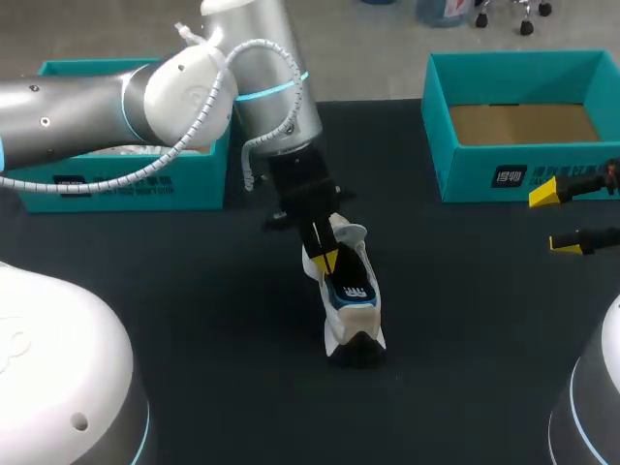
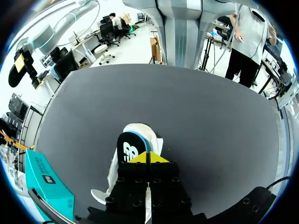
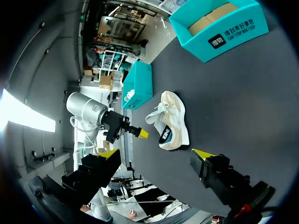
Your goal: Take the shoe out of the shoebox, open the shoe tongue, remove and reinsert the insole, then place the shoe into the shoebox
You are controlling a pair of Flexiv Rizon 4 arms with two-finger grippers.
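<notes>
A white and beige shoe (image 1: 351, 302) stands on the black table (image 1: 465, 320), its dark insole with a white logo (image 1: 355, 289) showing in the opening. My left gripper (image 1: 325, 258) hangs shut just over the shoe's tongue end, and I see nothing between its tips. In the left wrist view the joined yellow tips (image 2: 148, 157) sit right above the insole (image 2: 131, 147). My right gripper (image 1: 570, 218) stands open at the table's right edge, far from the shoe (image 3: 174, 120). The right gripper (image 3: 156, 154) has nothing between its fingers. The open teal shoebox (image 1: 455, 165) is at the back right.
A second teal box (image 1: 136, 179) with white stuffing stands at the back left, behind my left arm, and it also shows as the teal box (image 3: 138, 87) and the teal box (image 2: 45, 180). Bare black tabletop surrounds the shoe.
</notes>
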